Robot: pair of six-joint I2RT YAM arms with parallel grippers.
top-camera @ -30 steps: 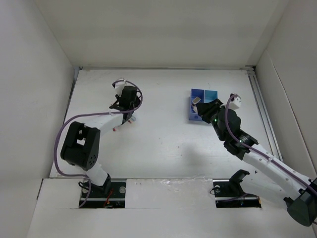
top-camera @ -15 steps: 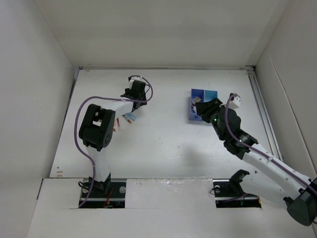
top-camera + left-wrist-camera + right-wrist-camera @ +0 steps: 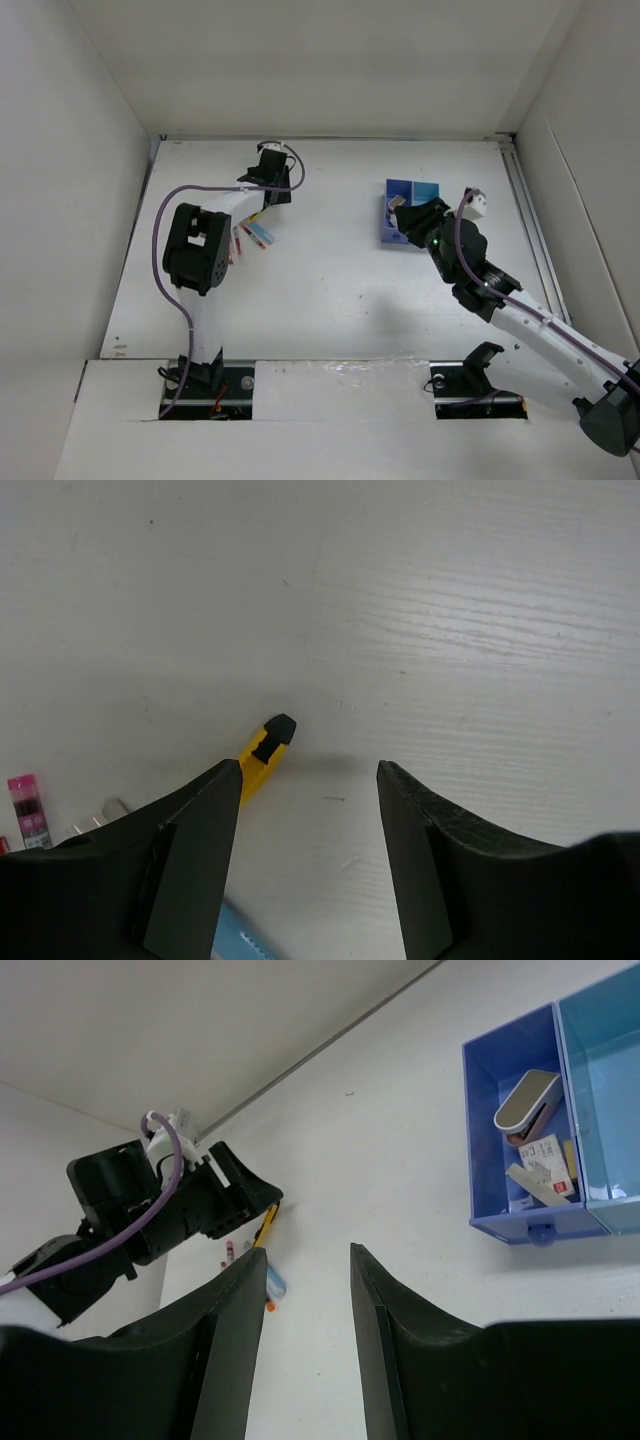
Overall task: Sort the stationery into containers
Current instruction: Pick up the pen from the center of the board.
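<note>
**Both pincers released; stationery split between table and box**

The left gripper (image 3: 308, 764) is held over the far left part of the table (image 3: 480, 600). Its fingers are spread and nothing is caught between them. In the left wrist view, a yellow-black piece (image 3: 265, 752) is seen lying flat on the table. It sits just beside the left finger, and its near end is hidden by that finger. A light blue pen (image 3: 260, 232) and the red-and-white pens (image 3: 239, 238) are laid close together on the table, on the near side of that gripper.

The right gripper (image 3: 307, 1250) is likewise released and empty. In the top view it is placed at the near edge of the blue box (image 3: 400, 188), which stands on the far right part of the table. The box is divided into a darker compartment (image 3: 490, 1110) on the left and a lighter one (image 3: 610, 1110) on the right.

A beige block (image 3: 527, 1100) and some small white pieces (image 3: 540, 1170) are seen in the darker compartment. What the white pieces are cannot be told. The yellow-black piece, the light blue pen and the red-and-white pens are kept well apart from the box.
</note>
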